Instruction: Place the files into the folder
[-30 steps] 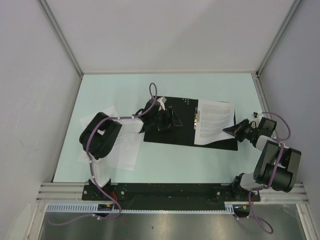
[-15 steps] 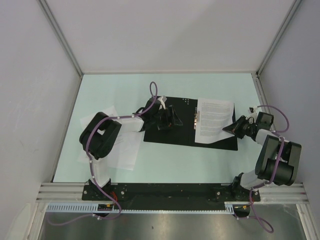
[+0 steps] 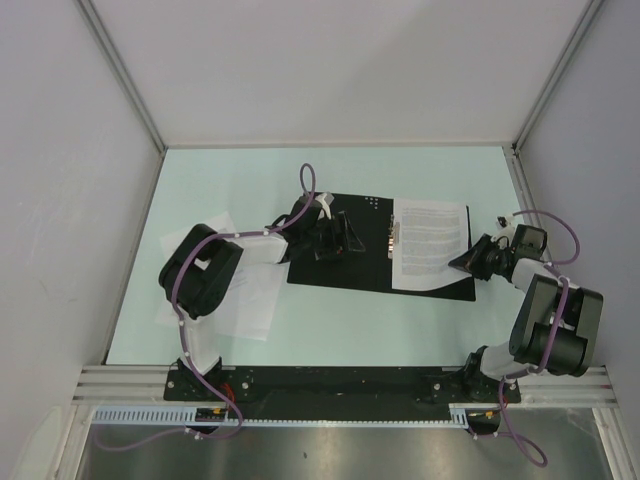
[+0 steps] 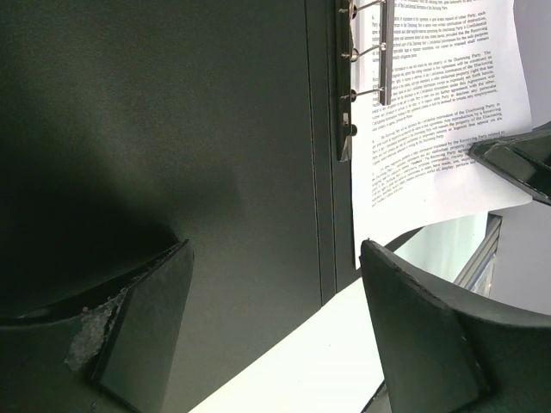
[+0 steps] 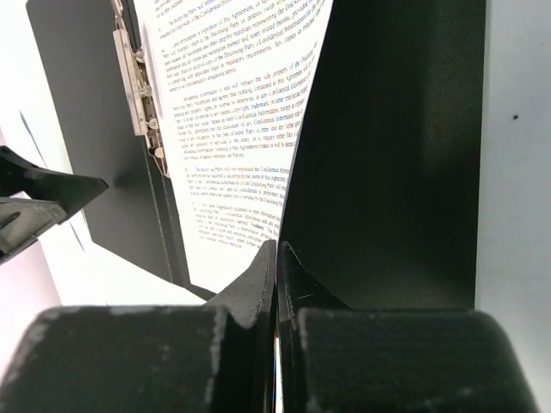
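Observation:
The folder (image 3: pixel 340 275) lies open on the table, black inside up, with its metal spine clip (image 4: pixel 366 60) at the middle. One of the files, a printed sheet (image 3: pixel 430 245), lies on the folder's right half with its left edge by the clip. My right gripper (image 3: pixel 462 262) is shut on this sheet's right edge (image 5: pixel 232 129), and the paper runs in between the closed fingers (image 5: pixel 258 275). My left gripper (image 3: pixel 335 240) hovers open over the folder's left half (image 4: pixel 215 129), holding nothing. More white files (image 3: pixel 250 300) lie on the table to the left, under the left arm.
Grey walls enclose the pale green table on the left, back and right. The right arm's purple cable (image 3: pixel 560 245) loops near the right wall. The folder's near edge (image 3: pixel 380 292) lies close to mid-table.
The right gripper has shifted slightly back with the printed sheet, which now lies squarer to the folder's spine. The left arm has held still.

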### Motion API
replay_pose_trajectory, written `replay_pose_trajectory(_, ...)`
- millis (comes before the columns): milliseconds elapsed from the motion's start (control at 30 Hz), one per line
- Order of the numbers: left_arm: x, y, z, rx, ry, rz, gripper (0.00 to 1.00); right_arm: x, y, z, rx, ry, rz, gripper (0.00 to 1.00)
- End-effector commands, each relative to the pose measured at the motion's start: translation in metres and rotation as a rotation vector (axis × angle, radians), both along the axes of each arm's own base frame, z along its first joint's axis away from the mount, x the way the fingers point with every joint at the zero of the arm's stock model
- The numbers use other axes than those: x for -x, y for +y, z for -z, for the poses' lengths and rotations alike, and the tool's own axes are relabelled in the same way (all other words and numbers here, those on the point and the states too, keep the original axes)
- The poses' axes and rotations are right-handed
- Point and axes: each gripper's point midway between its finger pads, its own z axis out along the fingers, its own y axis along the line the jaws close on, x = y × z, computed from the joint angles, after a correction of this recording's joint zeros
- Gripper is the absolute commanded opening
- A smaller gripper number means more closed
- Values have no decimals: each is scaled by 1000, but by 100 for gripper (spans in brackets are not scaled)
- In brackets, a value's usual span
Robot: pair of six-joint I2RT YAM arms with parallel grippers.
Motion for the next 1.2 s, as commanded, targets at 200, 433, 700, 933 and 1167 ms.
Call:
replay_pose_trajectory(200,-8,-7,-22,18,-70,13,84,-8,-1,-10,62,-55,-49,0)
replay_pose_trajectory(433,-7,-7,-25,21,-75,15,84,-6,5,-6,59,-34,-60,0)
replay_pose_trajectory(700,-6,-9,-27,24,-78,17,84,-7,4,-8,73,-35,-45,15)
replay_pose_trajectory(933,-7,-9,-36,24,-93,18,85,-12,-6,-13,121,-45,0,41)
replay_pose_trajectory(1167,-3,2,-68,3,-141,22,87,-16,-44,-26,336,-6,155,65)
